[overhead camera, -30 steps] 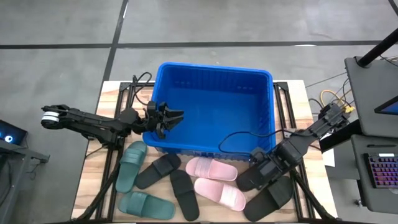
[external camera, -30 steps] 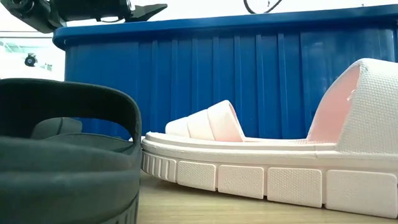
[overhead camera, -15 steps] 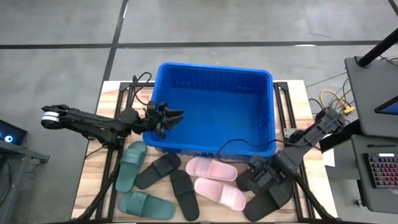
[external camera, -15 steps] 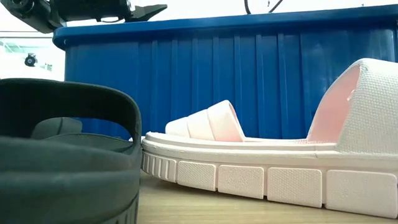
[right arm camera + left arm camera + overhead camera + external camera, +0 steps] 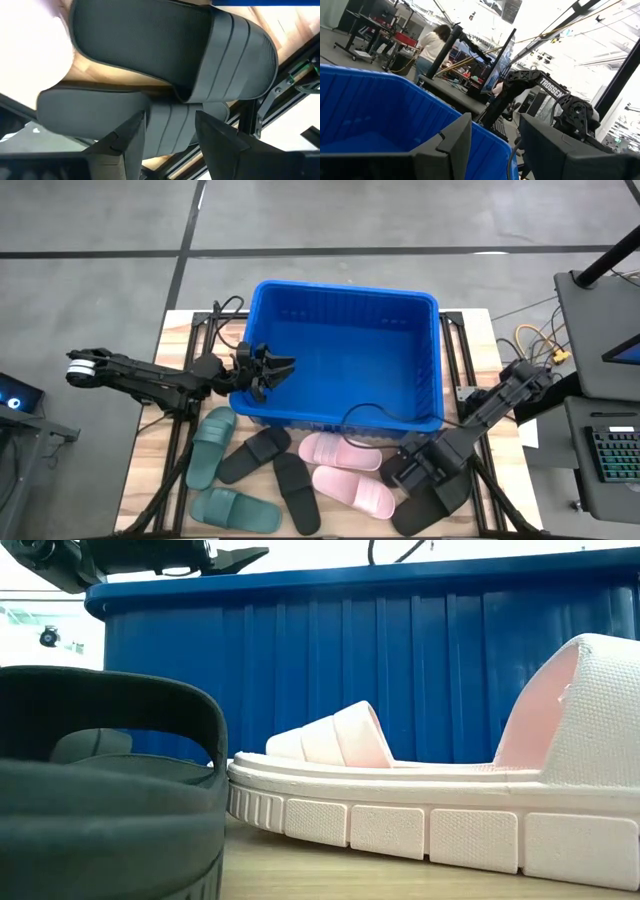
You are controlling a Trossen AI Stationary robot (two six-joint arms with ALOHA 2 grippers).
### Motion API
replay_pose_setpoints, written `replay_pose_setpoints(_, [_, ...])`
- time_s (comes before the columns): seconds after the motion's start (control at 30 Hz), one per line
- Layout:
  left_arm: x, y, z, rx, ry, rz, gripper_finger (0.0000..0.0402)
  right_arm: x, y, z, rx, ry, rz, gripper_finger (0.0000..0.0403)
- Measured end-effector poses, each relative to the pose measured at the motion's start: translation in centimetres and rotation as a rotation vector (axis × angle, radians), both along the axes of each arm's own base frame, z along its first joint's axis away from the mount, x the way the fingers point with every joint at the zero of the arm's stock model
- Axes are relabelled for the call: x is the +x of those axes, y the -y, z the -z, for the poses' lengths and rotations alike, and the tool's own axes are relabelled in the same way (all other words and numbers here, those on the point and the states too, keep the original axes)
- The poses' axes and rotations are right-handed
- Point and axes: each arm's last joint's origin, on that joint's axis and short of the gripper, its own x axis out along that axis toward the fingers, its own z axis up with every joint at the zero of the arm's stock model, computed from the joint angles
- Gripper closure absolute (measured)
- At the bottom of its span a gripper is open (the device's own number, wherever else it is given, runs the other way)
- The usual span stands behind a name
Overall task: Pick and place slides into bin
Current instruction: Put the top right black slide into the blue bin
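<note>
Right hand over black slides beside an empty blue bin.

The right hand (image 5: 408, 472), fingers apart and holding nothing, hovers over two black slides (image 5: 170, 55) near the bin (image 5: 340, 305). The left hand (image 5: 272, 367) waits open above the bin's rim. The overlapping slides could shift or lift together if the grip lands between them.

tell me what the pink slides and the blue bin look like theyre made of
Pink slides: likely soft foam, matte; the low view shows a fine pebbled texture and a thick moulded sole with blocky side ridges.

Blue bin: seemingly rigid plastic with a slight sheen; uniform bright colour, vertical ribbed walls and a rolled rim suggest a moulded tub.
</note>
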Motion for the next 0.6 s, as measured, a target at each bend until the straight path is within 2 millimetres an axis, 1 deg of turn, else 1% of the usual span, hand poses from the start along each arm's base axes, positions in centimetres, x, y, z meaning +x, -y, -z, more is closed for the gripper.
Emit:
replay_pose_setpoints(0.2, [0.0, 0.0, 0.0, 0.000, 0.000, 0.000, 0.0249, 0.3, -0.2, 0.9, -0.049, -0.041, 0.029, 0.0242])
replay_pose_setpoints(0.47, [0.0, 0.0, 0.0, 0.000, 0.000, 0.000, 0.0249, 0.1, -0.5, 1.8, -0.106, -0.102, 0.040, 0.0228])
replay_pose_setpoints(0.6, [0.0, 0.0, 0.0, 0.000, 0.000, 0.000, 0.0249, 0.3, -0.7, 2.3, -0.118, -0.114, 0.037, 0.0227])
